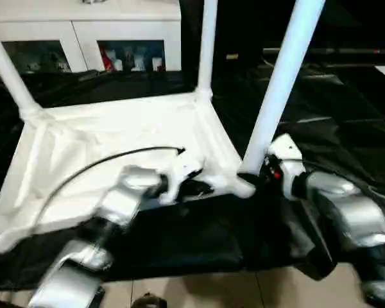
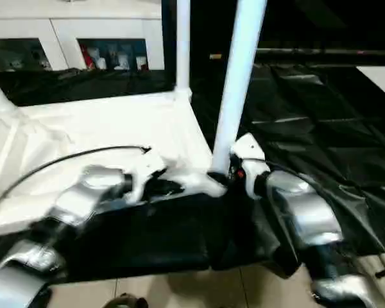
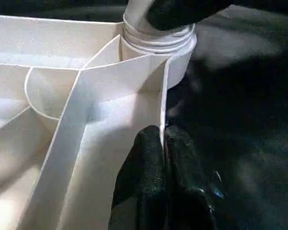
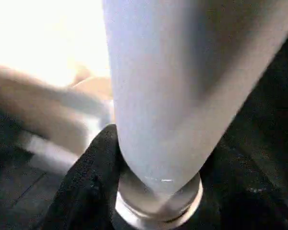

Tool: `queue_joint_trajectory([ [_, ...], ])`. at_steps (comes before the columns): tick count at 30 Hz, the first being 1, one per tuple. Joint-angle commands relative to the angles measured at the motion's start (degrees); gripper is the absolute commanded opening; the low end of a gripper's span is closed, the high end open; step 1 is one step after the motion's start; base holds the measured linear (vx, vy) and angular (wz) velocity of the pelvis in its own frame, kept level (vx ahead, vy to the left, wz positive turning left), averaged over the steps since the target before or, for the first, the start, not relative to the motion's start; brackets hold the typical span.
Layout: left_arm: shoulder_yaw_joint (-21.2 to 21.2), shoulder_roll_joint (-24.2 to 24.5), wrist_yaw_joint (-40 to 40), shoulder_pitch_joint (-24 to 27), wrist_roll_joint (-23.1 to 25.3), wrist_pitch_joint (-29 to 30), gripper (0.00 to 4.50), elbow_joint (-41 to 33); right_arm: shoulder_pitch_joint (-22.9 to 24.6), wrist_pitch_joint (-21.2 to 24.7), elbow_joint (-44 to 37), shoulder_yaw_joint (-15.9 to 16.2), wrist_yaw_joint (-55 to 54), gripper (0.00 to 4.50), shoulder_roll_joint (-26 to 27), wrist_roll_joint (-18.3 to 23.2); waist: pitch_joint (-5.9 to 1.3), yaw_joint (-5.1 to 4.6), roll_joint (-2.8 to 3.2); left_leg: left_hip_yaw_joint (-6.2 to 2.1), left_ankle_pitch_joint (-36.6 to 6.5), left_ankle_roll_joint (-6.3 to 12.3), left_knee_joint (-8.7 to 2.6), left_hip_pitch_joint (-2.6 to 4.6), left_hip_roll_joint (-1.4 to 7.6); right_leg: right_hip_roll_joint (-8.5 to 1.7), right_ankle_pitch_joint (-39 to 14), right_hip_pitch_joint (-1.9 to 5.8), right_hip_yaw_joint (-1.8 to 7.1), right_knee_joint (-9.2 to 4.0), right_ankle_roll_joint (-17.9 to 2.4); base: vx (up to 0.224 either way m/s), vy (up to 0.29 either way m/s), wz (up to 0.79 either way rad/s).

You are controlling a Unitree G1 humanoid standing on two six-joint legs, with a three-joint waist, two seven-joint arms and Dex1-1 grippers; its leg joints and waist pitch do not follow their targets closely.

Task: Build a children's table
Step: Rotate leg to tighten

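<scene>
The left gripper (image 3: 162, 158) is closed tight on the thin side wall of the table top (image 1: 115, 141); in the left wrist view one black finger (image 3: 144, 167) sits inside the wall and the other outside, pressed together w/ only the wall between them. It grips near the corner closest to the robot's right arm.

The right gripper (image 4: 156, 191) is around the bottom of the near leg (image 1: 281, 83), just above the round corner socket (image 3: 175, 57). Its fingers (image 4: 86, 187) stand on both sides of the tube, approx. half open, touching it as far as the right wrist view shows.

The table lies upside down on a black sheet (image 1: 346, 122) over a raised work table, ribbed underside facing up. The near leg stands almost upright in its socket, a bit tilted. A second leg (image 1: 207, 45) stands in the far corner, and a third one (image 1: 9, 77) rises at the far left corner, tilted.

A black cable (image 1: 109, 160) runs from the left arm over the table top. Behind the table is a white cabinet (image 1: 83, 32) w/ glass doors.
</scene>
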Motion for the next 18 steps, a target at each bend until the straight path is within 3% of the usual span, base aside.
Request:
queue_joint_trajectory([
  [1, 3.9, -3.7, 12.0, -2.6, -0.3, 1.0, 0.00, 3.1, 0.4, -1.4, 6.4, 0.3, -9.9, 1.97, 5.3, -1.3, -4.15, -0.19, -1.12, -2.10, -11.3, -0.02, -4.00, 1.90, 3.60, -5.24, -17.2, 1.85, 2.87, -4.99, -11.0, 0.000, 0.000, 0.00],
  [2, 3.9, -3.7, 12.0, -2.6, -0.3, 1.0, 0.00, 3.1, 0.4, -1.4, 6.4, 0.3, -9.9, 1.97, 5.3, -1.3, -4.16, -0.40, -1.27, -2.08, -11.2, -0.02, -4.10, 1.89, 3.54, -5.00, -15.9, 1.90, 2.86, -4.96, -11.0, 0.000, 0.000, 0.00],
  [3, 4.2, -5.6, 16.3, -4.0, 0.3, 0.5, 0.00, 5.5, -0.8, -4.0, 10.8, -0.8, -16.9, 1.97, 8.8, -2.2, -4.18, -0.33, -0.97, -2.08, -11.2, 0.07, -4.04, 1.93, 3.53, -5.04, -15.5, 1.85, 2.91, -4.94, -11.0, 0.000, 0.000, 0.00],
  [4, 4.6, -6.5, 18.6, -4.5, 0.5, -0.2, 0.00, 6.3, -1.3, -5.6, 12.4, -1.4, -19.8, 1.96, 10.4, -2.4, -4.11, -0.52, -1.04, -2.01, -11.5, -0.01, -4.06, 1.89, 3.41, -5.07, -15.3, 1.83, 2.95, -5.09, -11.0, 0.000, 0.000, 0.00],
  [8, 4.9, -8.9, 23.1, -6.4, 1.5, -2.2, 0.00, 9.2, -4.2, -10.3, 18.0, -4.1, -28.3, 1.96, 15.1, -3.5, -4.23, -0.51, -0.63, -2.10, -11.7, 0.22, -4.23, 1.81, 3.40, -4.90, -13.8, 2.13, 2.92, -5.02, -10.5, 0.000, 0.000, 0.00],
  [11, 4.1, -9.3, 23.1, -7.1, 2.0, -3.0, 0.00, 10.3, -5.5, -12.6, 19.5, -4.2, -27.4, 1.96, 16.5, -3.4, -4.23, -0.53, -0.24, -2.09, -13.0, 0.24, -4.31, 1.95, 3.45, -4.87, -13.2, 2.07, 2.92, -5.15, -10.3, 0.000, 0.000, 0.00],
  [15, 3.2, -8.9, 21.2, -7.1, 2.3, -3.8, 0.00, 10.8, -5.3, -14.4, 17.5, -2.1, -21.4, 1.96, 16.6, -2.6, -4.22, -0.48, -0.33, -2.18, -13.6, 0.67, -4.45, 1.86, 3.51, -4.86, -12.6, 2.38, 2.89, -5.05, -10.3, 0.000, 0.000, 0.00],
  [16, 3.0, -8.8, 20.7, -7.1, 2.3, -4.0, 0.00, 10.6, -5.2, -14.4, 17.1, -2.1, -21.1, 2.52, 16.5, -2.5, -4.21, -0.47, -0.33, -2.18, -13.5, 0.83, -4.44, 1.85, 3.54, -4.94, -12.8, 2.37, 2.92, -5.06, -10.4, 0.000, 0.000, 0.00],
  [18, 1.8, -8.2, 17.4, -6.7, 2.5, -5.1, 0.00, 10.0, -5.2, -14.7, 16.1, -2.1, -20.0, 2.66, 15.1, -2.2, -4.27, -0.33, -0.44, -2.12, -13.1, 1.15, -4.37, 1.86, 3.51, -5.02, -13.0, 2.40, 2.94, -5.14, -10.4, 0.000, 0.000, 0.00],
])
